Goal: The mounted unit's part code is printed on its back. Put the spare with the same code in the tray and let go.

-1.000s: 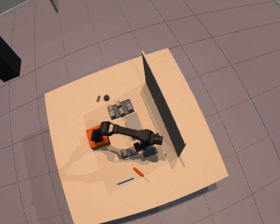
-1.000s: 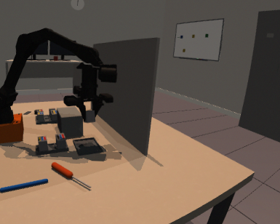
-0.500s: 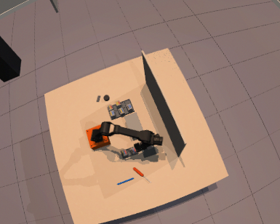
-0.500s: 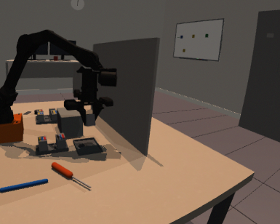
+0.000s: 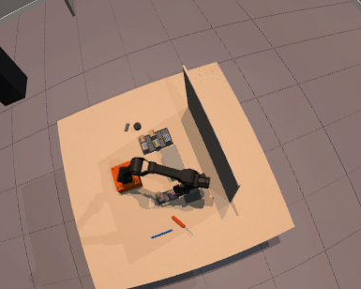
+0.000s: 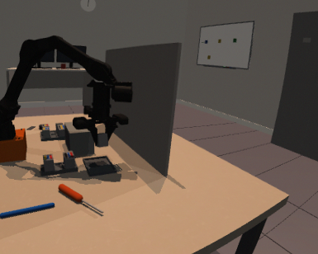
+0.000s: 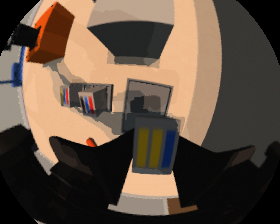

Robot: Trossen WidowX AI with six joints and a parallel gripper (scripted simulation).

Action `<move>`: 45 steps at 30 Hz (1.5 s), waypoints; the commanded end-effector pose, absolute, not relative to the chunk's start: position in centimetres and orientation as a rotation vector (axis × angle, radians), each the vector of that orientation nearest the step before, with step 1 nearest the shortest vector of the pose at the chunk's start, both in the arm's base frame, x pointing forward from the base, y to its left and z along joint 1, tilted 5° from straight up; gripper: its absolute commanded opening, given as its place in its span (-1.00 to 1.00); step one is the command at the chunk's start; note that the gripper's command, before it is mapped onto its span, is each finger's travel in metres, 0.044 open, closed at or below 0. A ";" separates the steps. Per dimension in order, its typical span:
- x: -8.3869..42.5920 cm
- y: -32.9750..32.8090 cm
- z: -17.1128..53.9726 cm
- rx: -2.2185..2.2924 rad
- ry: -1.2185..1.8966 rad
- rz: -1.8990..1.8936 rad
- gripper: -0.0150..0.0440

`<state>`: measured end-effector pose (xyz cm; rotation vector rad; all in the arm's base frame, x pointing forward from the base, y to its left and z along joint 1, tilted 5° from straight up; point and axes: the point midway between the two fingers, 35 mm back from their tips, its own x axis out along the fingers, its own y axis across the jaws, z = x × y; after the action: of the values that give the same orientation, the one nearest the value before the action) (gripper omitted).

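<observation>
My gripper point(image 6: 102, 139) point(image 7: 151, 132) is shut on a grey spare with two yellow stripes and one blue stripe on the face seen in the wrist view. It holds the spare upright in the air, above and slightly beyond the tray. The dark square tray point(image 6: 102, 172) point(image 7: 150, 83) lies on the table with only shadow visible inside. A near rack point(image 6: 59, 170) point(image 7: 109, 97) beside the tray holds two spares with red, blue and other stripes. A farther rack point(image 5: 149, 146) point(image 6: 53, 136) holds several striped units. Which unit is the mounted one, and its back code, I cannot tell.
A grey block point(image 6: 79, 138) point(image 7: 133, 37) stands just behind the tray. A tall dark panel point(image 5: 210, 136) point(image 6: 142, 103) rises on the far side from the arm's orange base point(image 5: 126, 177). A red screwdriver point(image 5: 178, 221) point(image 6: 70, 192) and a blue pen point(image 5: 161, 234) point(image 6: 27, 210) lie near the front.
</observation>
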<state>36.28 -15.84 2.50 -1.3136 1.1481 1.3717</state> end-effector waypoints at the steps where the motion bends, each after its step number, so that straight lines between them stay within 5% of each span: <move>1: 36.1 -15.9 1.8 -1.313 1.151 1.383 -0.49; 45: 35.5 -15.7 -2.4 -1.313 1.151 1.383 -0.49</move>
<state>35.69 -15.68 -1.76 -1.3133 1.1481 1.3720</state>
